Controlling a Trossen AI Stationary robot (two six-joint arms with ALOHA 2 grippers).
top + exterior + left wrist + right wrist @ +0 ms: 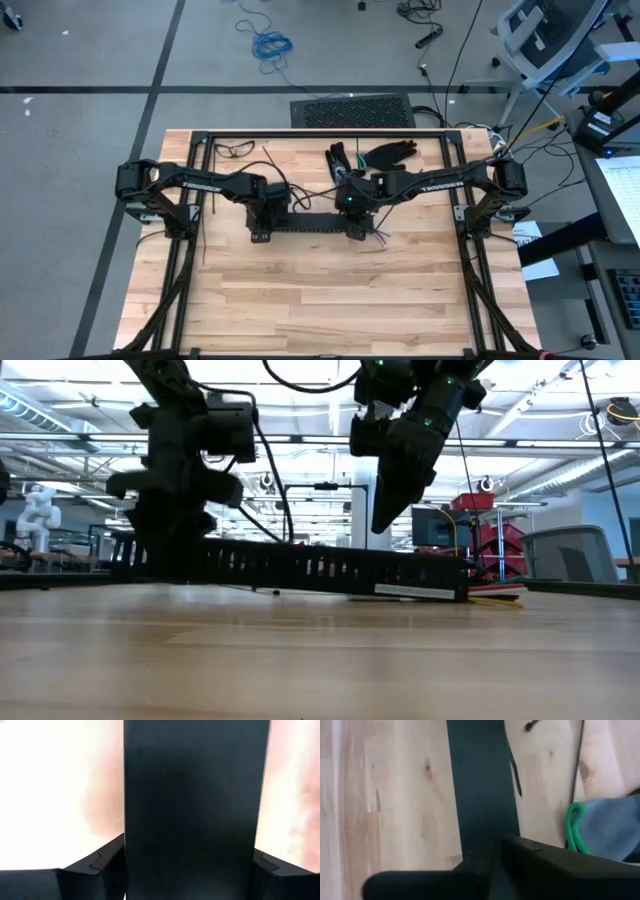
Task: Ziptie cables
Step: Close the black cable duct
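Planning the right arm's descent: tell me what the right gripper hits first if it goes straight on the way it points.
Probably the black rail. The right gripper, shut, points down and hangs just above it in the low view; depth is unclear, so it could meet the table beside it.

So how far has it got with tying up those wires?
Nothing looks tied yet. The coloured cables lie loose at the right end of the black slotted rail. The left pincer straddles the rail's other end; the right pincer hangs shut above it, holding nothing visible. Fetching a ziptie and cinching remain.

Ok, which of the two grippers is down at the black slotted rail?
The left gripper, low around the rail's left end; the right gripper hangs clear above the rail.
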